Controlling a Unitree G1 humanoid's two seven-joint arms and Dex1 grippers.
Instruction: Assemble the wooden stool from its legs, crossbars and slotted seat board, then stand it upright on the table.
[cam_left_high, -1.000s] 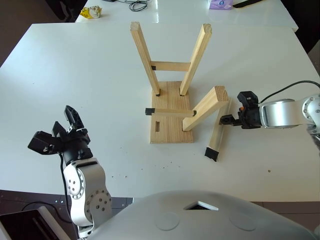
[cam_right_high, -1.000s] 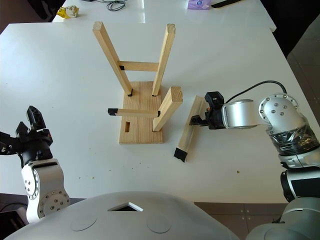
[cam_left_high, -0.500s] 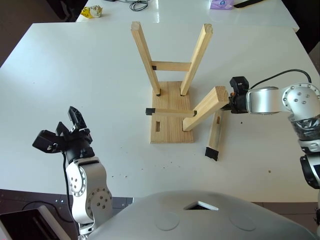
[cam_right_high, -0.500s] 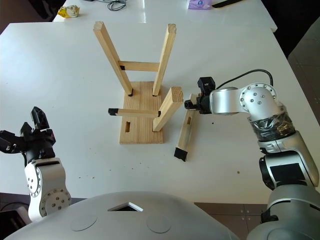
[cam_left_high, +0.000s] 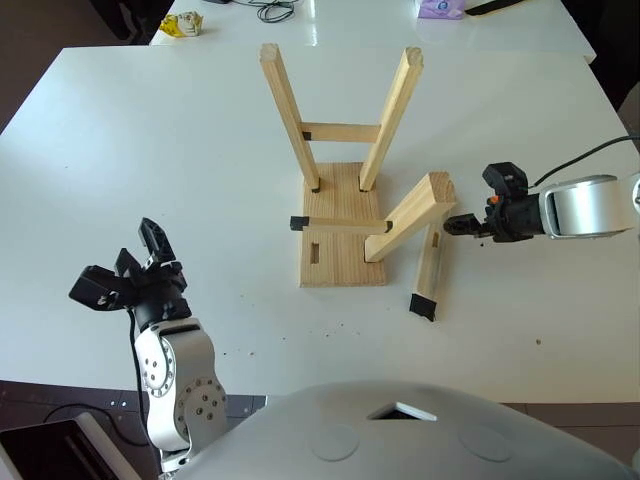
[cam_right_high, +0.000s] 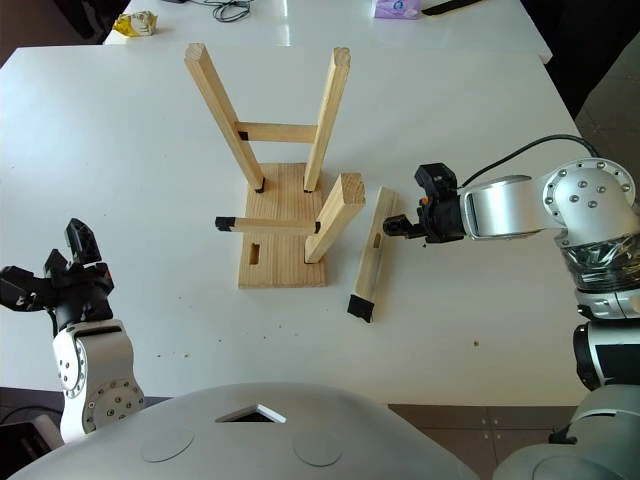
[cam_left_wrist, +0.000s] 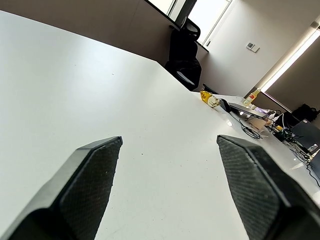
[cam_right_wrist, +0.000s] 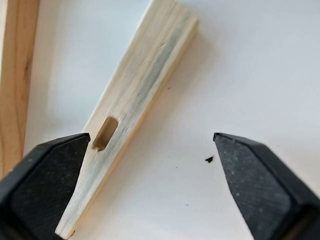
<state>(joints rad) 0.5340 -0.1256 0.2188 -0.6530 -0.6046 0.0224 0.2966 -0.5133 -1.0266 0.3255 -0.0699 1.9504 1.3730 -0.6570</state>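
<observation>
The slotted seat board (cam_left_high: 343, 262) lies flat on the white table. Two legs (cam_left_high: 285, 110) stand in its far slots, joined by a crossbar (cam_left_high: 342, 132). A third leg (cam_left_high: 412, 213) leans over the board's right edge, with a black-tipped crossbar (cam_left_high: 338, 224) sticking out of it. A loose leg (cam_left_high: 430, 272) with a black end lies beside the board. My right gripper (cam_left_high: 456, 223) is open, just right of that leg's far end; its slot hole (cam_right_wrist: 104, 133) lies by one fingertip. My left gripper (cam_left_high: 120, 268) hovers open near the front left edge, holding nothing.
A yellow object (cam_left_high: 186, 23), cables (cam_left_high: 270, 10) and a purple pack (cam_left_high: 441, 8) lie on the table behind. The front table edge runs close below my left gripper. Bare white tabletop (cam_left_high: 150, 150) stretches left of the stool parts.
My right gripper went in to the leaning leg's top, then drew back to the right. The loose leg's far end swung a little toward the board. The left arm barely shifted.
</observation>
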